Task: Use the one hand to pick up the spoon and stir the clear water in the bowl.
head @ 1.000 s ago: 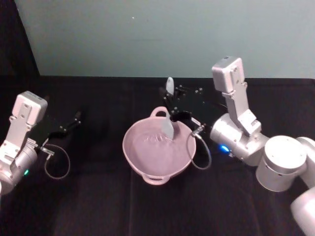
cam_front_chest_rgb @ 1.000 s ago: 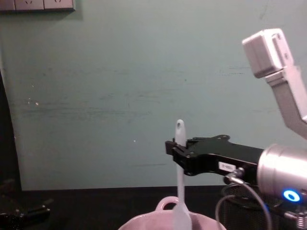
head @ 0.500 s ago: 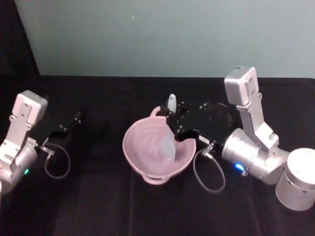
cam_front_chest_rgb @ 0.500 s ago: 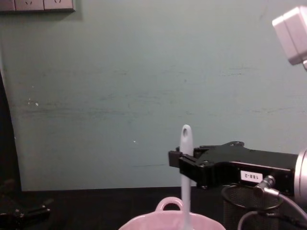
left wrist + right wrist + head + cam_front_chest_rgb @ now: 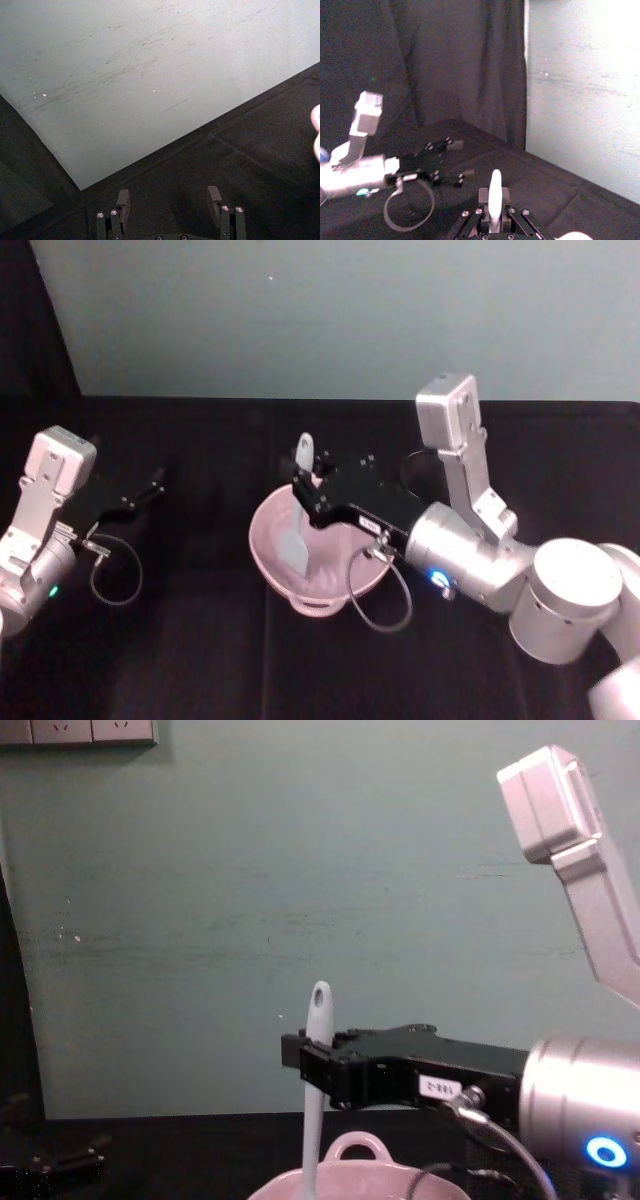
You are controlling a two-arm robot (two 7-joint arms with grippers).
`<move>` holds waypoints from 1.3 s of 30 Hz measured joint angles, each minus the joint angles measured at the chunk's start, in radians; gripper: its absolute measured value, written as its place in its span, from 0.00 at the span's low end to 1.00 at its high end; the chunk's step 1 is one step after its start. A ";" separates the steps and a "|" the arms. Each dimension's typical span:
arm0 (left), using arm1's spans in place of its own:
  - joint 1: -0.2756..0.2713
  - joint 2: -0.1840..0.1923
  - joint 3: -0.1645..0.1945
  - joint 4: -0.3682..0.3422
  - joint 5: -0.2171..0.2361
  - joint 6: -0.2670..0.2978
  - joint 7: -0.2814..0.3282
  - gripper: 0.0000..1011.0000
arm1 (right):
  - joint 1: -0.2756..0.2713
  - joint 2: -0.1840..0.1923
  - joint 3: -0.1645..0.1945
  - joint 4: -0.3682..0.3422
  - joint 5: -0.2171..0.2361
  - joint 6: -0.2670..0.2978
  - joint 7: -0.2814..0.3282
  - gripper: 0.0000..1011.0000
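The pale pink bowl [image 5: 268, 562] sits mid-table; its loop handle [image 5: 355, 1148] faces the wall. My right gripper [image 5: 306, 492] reaches over the bowl from the right and is shut on the white spoon [image 5: 298, 530]. The spoon stands nearly upright, its holed handle end [image 5: 320, 997] above the jaws and its scoop down inside the bowl's left half. The chest view shows the same gripper [image 5: 305, 1062] clamped on the spoon's shaft [image 5: 311, 1120]. The handle [image 5: 495, 194] rises between the right gripper's fingers. My left gripper [image 5: 152, 483] rests open and empty at the table's left.
A black cloth covers the table [image 5: 200, 660] up to a teal wall. A cable loop [image 5: 376, 598] hangs from the right wrist over the bowl's front rim. Another loop [image 5: 115, 572] lies by the left arm. The bowl's edge [image 5: 316, 131] shows in the left wrist view.
My right gripper has swept the spoon from the bowl's right side to its left side, the scoop staying down in the bowl. The left arm has not moved.
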 joint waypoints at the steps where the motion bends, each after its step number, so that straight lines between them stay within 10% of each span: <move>1: 0.000 0.000 0.000 0.000 0.000 0.000 0.000 1.00 | 0.007 -0.006 0.000 0.011 0.000 -0.003 -0.002 0.13; 16: 0.000 0.000 0.000 0.000 0.000 0.000 0.000 1.00 | 0.080 -0.055 0.014 0.141 -0.086 -0.049 -0.084 0.13; 39: 0.000 0.000 0.000 0.000 0.000 0.000 0.000 1.00 | -0.102 0.050 0.083 -0.095 -0.015 0.041 -0.031 0.13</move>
